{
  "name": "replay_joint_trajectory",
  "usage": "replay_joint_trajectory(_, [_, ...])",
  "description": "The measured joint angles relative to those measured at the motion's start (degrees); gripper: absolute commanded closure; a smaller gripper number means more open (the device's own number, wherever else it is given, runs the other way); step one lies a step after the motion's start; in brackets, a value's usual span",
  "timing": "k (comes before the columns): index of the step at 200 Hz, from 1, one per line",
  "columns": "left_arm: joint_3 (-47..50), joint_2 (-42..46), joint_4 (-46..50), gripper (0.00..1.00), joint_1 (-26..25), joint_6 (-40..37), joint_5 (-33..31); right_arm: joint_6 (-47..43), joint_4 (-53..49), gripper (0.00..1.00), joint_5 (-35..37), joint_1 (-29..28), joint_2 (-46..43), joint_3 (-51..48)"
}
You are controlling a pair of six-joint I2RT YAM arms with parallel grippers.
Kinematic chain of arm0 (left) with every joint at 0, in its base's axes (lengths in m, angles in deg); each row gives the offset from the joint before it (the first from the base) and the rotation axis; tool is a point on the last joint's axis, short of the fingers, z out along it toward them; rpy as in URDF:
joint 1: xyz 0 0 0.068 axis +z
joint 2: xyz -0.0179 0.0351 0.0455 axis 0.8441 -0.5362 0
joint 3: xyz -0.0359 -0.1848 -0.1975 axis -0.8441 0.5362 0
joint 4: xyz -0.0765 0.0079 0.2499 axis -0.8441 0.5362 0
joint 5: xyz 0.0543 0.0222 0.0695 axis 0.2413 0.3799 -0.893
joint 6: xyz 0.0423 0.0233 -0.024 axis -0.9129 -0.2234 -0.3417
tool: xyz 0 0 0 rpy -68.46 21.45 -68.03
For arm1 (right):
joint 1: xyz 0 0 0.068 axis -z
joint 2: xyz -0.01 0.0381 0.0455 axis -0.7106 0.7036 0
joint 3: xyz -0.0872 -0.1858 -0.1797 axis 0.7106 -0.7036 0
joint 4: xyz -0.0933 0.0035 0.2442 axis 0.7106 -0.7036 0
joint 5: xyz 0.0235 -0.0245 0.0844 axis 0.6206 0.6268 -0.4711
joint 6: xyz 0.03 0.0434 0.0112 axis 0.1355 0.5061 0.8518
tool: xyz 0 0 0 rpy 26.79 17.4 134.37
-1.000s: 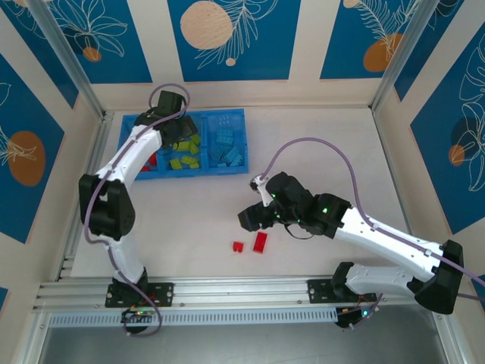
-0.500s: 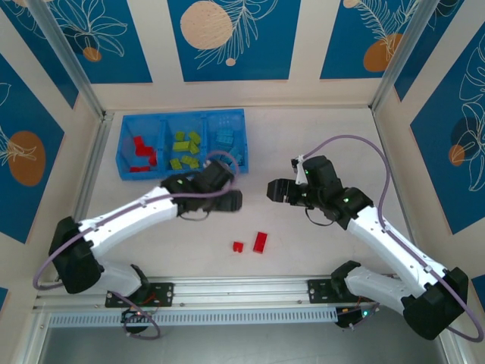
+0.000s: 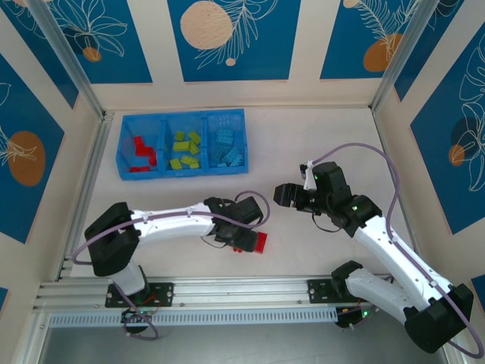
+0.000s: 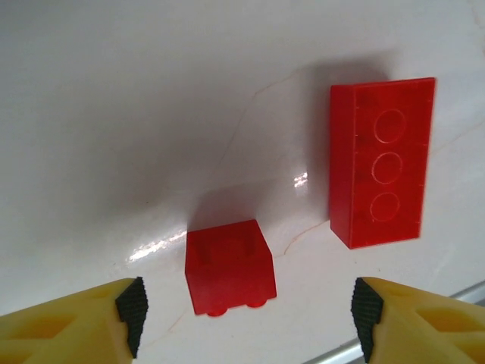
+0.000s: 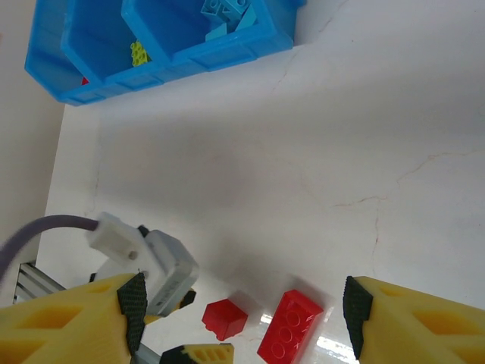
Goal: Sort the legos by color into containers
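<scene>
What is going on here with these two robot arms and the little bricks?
The arms are sorting toy bricks by color into a blue tray, where red, green and blue ones already lie in separate compartments. A small red brick and a long red brick lie loose on the table. The left gripper hovers open around the small one, not touching it. The right gripper hangs open and empty.

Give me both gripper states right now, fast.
Left gripper: open, gripping nothing; the small red plastic lego brick lies between its fingertips, untouched.
Right gripper: open, holding nothing.
</scene>
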Motion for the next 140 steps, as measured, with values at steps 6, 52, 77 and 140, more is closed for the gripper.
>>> replay_joint_trajectory(6, [0.00, -0.61, -0.15, 0.35, 0.00, 0.13, 0.13, 0.00, -0.11, 0.29, -0.02, 0.00, 0.00, 0.00])
replay_joint_trajectory(52, [0.00, -3.63, -0.83, 0.50, -0.04, 0.85, 0.44, 0.00, -1.03, 0.28, -0.04, 0.17, -0.39, 0.00])
replay_joint_trajectory(77, [0.46, -4.55, -0.98, 0.58, -0.11, 0.79, 0.39, 0.00, -1.03, 0.28, -0.04, 0.31, -0.48, 0.00])
replay_joint_trajectory(140, [1.33, -4.07, -1.27, 0.72, 0.13, 0.76, -0.50, 0.24, -1.03, 0.28, -1.75, 0.24, -0.48, 0.02])
